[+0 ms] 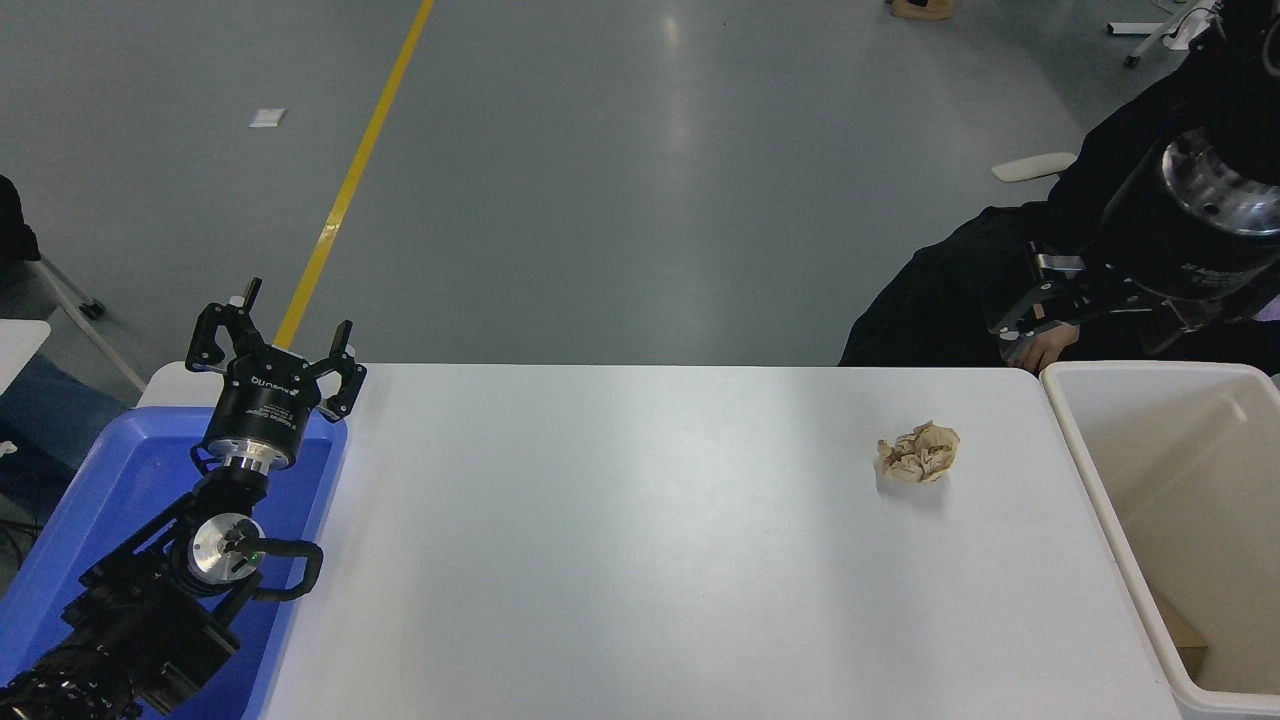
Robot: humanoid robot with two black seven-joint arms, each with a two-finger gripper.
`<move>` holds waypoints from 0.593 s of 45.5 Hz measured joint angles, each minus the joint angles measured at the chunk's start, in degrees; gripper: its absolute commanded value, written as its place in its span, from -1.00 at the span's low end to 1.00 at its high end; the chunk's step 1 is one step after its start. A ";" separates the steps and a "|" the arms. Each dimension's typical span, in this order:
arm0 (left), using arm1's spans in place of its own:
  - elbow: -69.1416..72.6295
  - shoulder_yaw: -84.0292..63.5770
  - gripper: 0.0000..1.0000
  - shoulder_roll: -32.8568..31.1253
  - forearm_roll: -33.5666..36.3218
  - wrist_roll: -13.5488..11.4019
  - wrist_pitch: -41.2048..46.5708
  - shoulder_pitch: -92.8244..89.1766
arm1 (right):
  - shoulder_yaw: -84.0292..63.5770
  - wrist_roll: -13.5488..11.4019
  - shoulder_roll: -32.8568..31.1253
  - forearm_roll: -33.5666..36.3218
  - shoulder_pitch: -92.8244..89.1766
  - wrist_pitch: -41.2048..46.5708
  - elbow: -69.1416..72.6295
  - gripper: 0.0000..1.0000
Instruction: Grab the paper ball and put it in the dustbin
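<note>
The paper ball (919, 452), a crumpled beige-tan wad, lies on the white table (620, 540) at the right, a little left of the dustbin. The dustbin (1082, 440), a deep cream-white bin, stands at the table's right edge. My right gripper (1022, 296) hangs above the table's far right corner, beyond the ball and raised off the table, with its jaws apart and nothing between them. My left gripper (275, 335) is parked open at the lower left, over the blue tray.
A shallow blue tray (90, 520) sits under the left arm at the table's left end. A person in dark clothes sits at the far right, a hand (1040, 350) just behind the right gripper. A brown scrap (1185, 635) lies in the dustbin.
</note>
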 measured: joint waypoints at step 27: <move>0.03 0.00 0.96 0.00 -0.01 0.02 0.00 -0.01 | 5.36 0.00 -0.47 0.00 -8.64 -1.34 -4.81 1.00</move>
